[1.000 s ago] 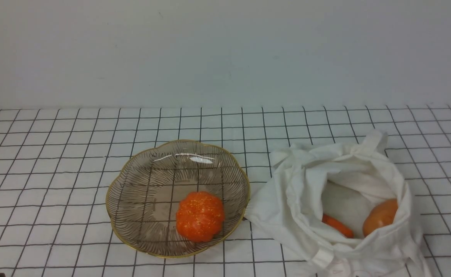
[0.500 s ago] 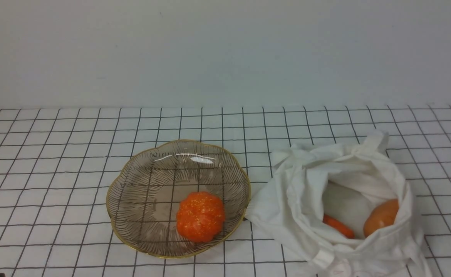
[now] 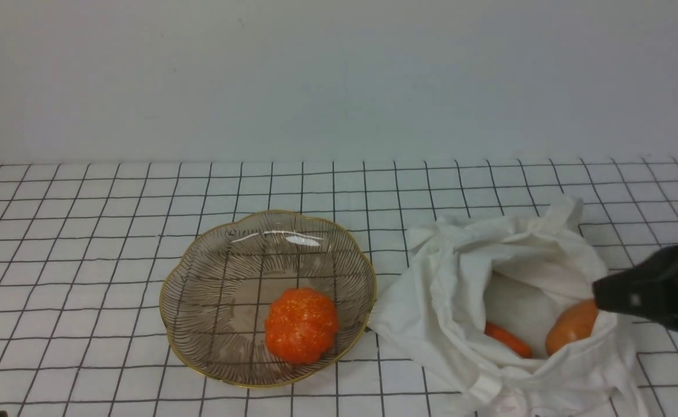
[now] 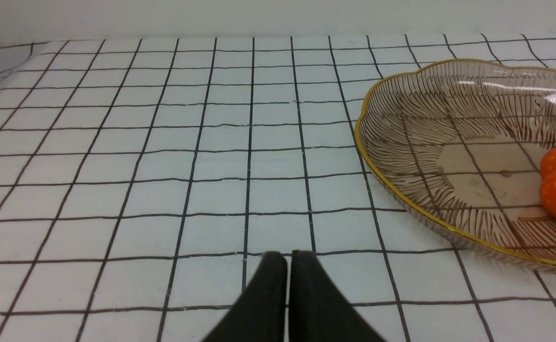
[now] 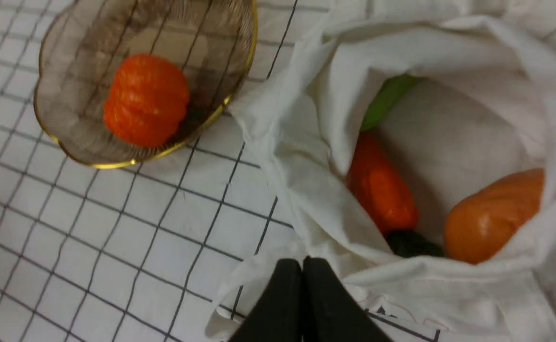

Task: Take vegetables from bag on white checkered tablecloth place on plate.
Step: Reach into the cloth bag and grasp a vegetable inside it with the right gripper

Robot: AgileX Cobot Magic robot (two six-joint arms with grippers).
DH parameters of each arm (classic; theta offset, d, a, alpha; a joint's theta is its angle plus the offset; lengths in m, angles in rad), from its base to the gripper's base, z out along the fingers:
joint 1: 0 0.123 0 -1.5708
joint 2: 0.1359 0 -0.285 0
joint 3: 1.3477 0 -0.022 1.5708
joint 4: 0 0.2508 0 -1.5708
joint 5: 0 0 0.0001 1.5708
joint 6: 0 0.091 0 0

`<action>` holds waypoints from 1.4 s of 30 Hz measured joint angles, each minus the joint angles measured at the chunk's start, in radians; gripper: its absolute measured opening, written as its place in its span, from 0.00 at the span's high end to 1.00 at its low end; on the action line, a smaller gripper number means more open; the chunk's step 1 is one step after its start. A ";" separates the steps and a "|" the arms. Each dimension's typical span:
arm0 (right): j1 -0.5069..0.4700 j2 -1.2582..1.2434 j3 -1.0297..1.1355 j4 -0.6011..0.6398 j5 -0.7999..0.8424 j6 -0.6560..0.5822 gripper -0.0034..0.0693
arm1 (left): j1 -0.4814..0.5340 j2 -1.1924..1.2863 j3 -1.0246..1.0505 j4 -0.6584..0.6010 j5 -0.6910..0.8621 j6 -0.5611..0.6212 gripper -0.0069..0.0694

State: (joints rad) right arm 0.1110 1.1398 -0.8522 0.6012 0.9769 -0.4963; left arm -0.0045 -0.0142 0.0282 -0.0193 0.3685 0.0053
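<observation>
The white cloth bag [image 3: 449, 289] lies open at the right on the checkered tablecloth [image 3: 84, 260]. Inside it are the carrot [image 3: 508, 340] and the smooth orange lump [image 3: 570, 327]. The right wrist view shows the carrot [image 5: 380, 185] with its dark leaves [image 5: 408, 243], the lump [image 5: 491, 216] and a green piece [image 5: 387, 97]. The glass plate [image 3: 228, 278] holds only the glittery pumpkin [image 3: 301, 325]. My right gripper [image 3: 598, 295] is shut and empty, above the bag's right rim. My left gripper [image 4: 285, 256] is shut and empty over bare cloth beside the plate [image 4: 448, 118].
A plain pale wall rises behind the table's far edge. The bag's strap handle [image 3: 559, 211] sticks up at its far side. The bag's near rim [image 5: 401, 280] lies just ahead of my right gripper [image 5: 302, 261].
My right gripper has come into the front view from the right edge and now hangs over the bag's right side. Plate, pumpkin and bag have not moved.
</observation>
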 joint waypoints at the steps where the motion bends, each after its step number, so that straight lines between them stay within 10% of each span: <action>1: 0.024 0.053 -0.019 -0.009 -0.004 -0.014 0.97 | 0.000 0.000 0.000 0.000 0.000 0.000 0.92; 15: 0.248 0.458 -0.155 -0.456 -0.143 0.315 0.89 | 0.000 0.000 0.000 0.000 0.000 0.000 0.92; 30: 0.266 0.620 -0.178 -0.466 -0.152 0.301 0.07 | 0.000 0.000 0.000 0.000 0.000 0.000 0.92; 37: 0.301 0.680 -0.187 -0.519 -0.157 0.317 0.10 | 0.000 0.000 0.000 0.000 0.000 0.000 0.92; 42: 0.304 0.681 -0.215 -0.623 -0.102 0.434 0.56 | 0.000 0.000 0.000 0.000 0.000 0.000 0.92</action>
State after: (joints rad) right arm 0.4150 1.8213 -1.0677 -0.0216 0.8749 -0.0620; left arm -0.0045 -0.0142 0.0282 -0.0193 0.3685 0.0053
